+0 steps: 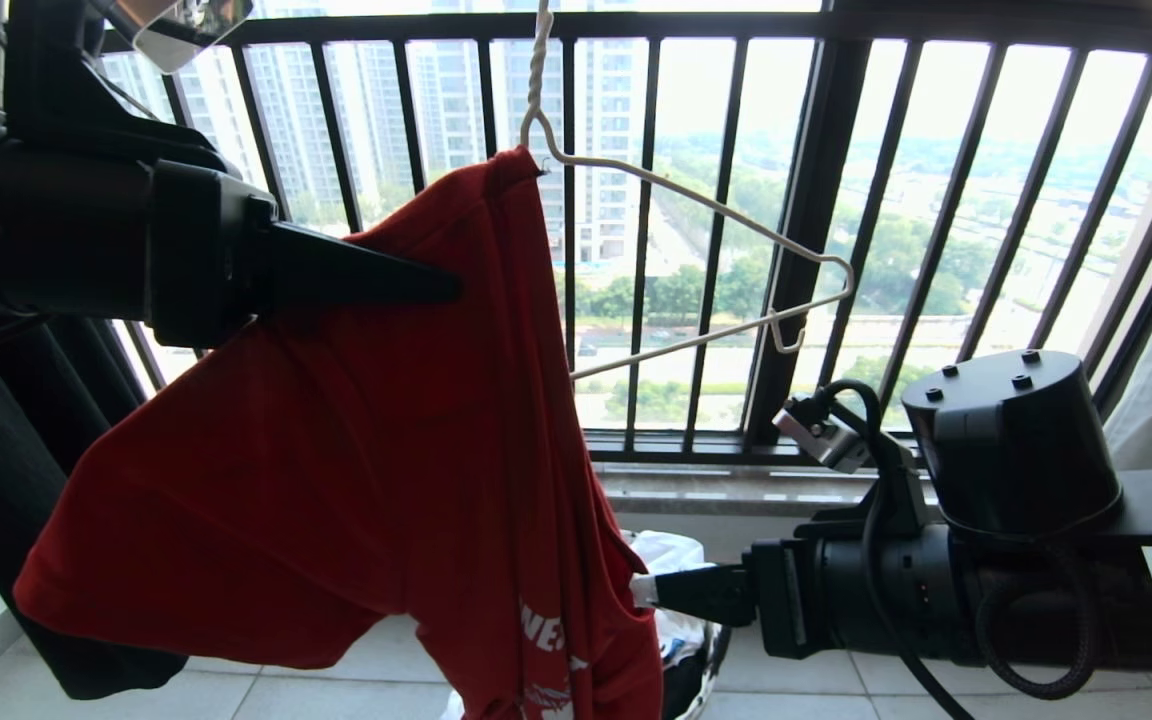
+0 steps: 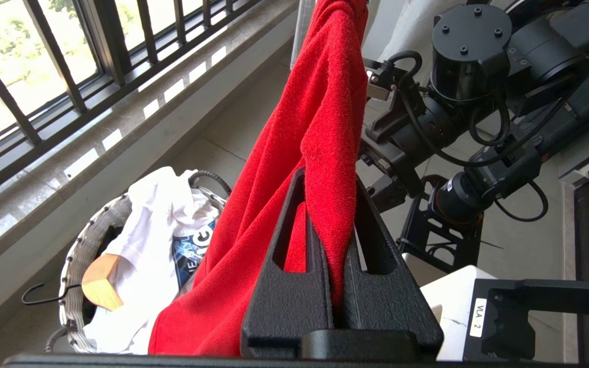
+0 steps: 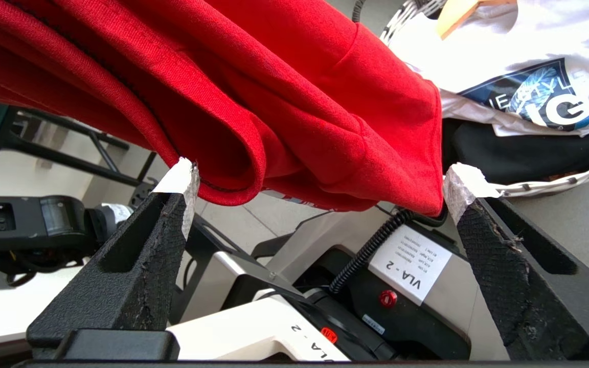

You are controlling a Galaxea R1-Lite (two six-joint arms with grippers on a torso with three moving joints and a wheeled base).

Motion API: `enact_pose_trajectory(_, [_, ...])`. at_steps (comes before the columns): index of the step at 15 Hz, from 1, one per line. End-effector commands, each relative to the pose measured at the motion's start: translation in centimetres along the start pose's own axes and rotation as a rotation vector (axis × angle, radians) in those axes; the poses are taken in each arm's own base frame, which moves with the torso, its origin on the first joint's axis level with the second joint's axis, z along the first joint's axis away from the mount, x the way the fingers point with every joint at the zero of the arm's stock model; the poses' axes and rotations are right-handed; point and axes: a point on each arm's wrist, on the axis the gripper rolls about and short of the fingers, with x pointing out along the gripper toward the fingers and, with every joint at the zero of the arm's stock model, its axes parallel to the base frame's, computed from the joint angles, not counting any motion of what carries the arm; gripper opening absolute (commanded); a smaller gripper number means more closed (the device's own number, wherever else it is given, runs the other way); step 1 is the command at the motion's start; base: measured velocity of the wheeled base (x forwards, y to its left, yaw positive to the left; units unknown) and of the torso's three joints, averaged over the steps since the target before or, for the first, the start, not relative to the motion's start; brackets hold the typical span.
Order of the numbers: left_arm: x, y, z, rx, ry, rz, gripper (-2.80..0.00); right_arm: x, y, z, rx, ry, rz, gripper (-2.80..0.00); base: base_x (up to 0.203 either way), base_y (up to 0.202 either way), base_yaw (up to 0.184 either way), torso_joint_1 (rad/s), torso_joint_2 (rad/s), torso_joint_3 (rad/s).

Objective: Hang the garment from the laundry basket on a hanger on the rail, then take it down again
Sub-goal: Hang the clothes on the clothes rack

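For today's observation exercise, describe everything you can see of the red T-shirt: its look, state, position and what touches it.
The red T-shirt is a soft knit with white chest lettering partly visible low down. It hangs crumpled, only one shoulder draped over one end of the thin white wire hanger, whose other arm is bare. The left gripper is shut on a fold of it, stretching that side outwards. The right gripper stands open, fingertips either side of the loose collar and shoulder. Its bottom dangles above the laundry basket.
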Motion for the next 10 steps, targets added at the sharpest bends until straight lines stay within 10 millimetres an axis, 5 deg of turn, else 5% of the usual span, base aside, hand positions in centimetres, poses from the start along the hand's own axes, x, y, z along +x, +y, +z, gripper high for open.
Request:
enact_pose_trajectory(1, [0.0,0.1,0.0,-0.003,0.002,0.0,-2.8,0.8,0.0,0.1,0.007,0.01,-0.002,0.0,0.0,0.0,0.0,0.0,0.0,0.0])
enact_pose_trajectory(8, [-0.6,0.3,0.1,0.002,-0.018,0.027,-2.8,3.1,-0.6,0.6,0.007,-0.021,-0.051,0.0,0.0,0.0,0.0,0.0,0.0,0.0])
enact_pose_trajectory(9, [-0.7,0.3,0.1,0.002,-0.02,0.027,-2.8,3.0,-0.6,0.6,0.005,-0.022,-0.049,-2.8,0.0,0.0,0.0,0.0,0.0,0.0])
enact_pose_trajectory(10, [-0.7,0.2,0.2,0.003,-0.02,0.027,-2.8,3.1,-0.5,0.5,0.001,-0.022,-0.049,-2.8,0.0,0.0,0.0,0.0,0.0,0.0])
